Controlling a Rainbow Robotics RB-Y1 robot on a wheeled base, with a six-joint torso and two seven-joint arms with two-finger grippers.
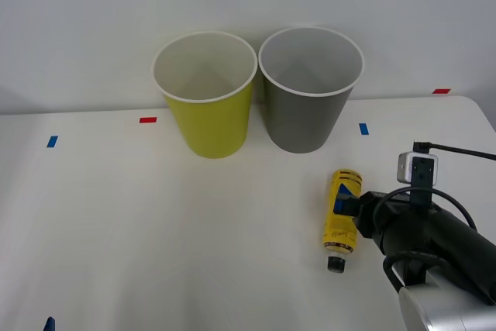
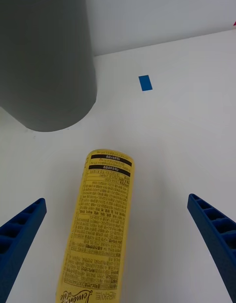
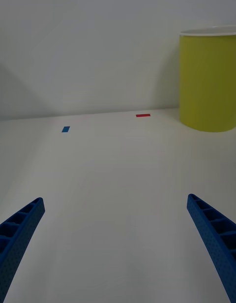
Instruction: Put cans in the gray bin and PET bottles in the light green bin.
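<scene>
Right arm low at the table's near right corner, and the right gripper [image 2: 118,244] stands wide open, one blue finger on each side of the PET bottle [image 1: 342,218]. The bottle lies flat on the table [image 1: 155,230], cap toward the near edge, base toward the gray bin [image 1: 308,91] near the far edge. So the pick is in hand, nothing gripped yet. Next, I reckon: close on the yellow label, lift, and carry past the gray to the light green bin [image 1: 207,97] touching it on the left. The left gripper [image 3: 118,244] waits near the near left corner, wide open.
</scene>
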